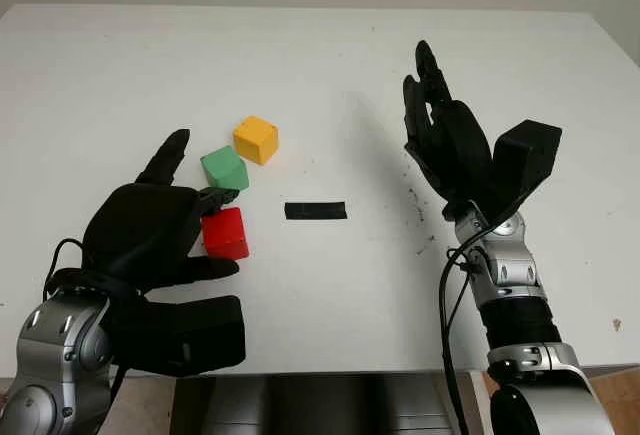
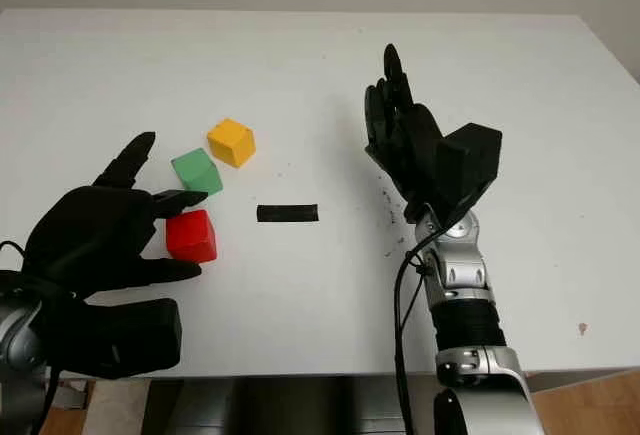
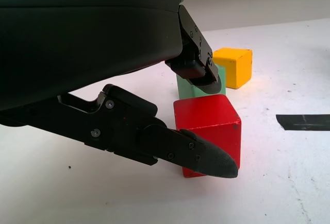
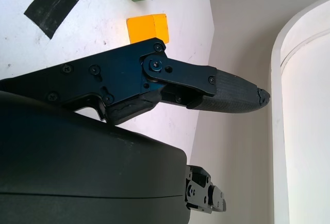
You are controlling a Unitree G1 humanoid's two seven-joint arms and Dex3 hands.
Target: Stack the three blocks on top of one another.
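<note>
Left hand [image 1: 165, 220] brackets the red block [image 1: 225, 233], fingers either side, grasp uncertain. Green block [image 1: 224, 168] and yellow block [image 1: 256, 139] stand just beyond. Right hand [image 1: 440, 135] open, raised over bare table [image 1: 330, 65]

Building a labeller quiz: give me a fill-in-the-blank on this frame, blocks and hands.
1. The left hand has its fingers on either side of the ____ block.
2. The green block lies between the red block and the ____ block.
3. The right hand is raised above the table and holds ____.
4. A strip of ____ tape lies on the table to the right of the red block.

Missing words: red; yellow; nothing; black
</note>
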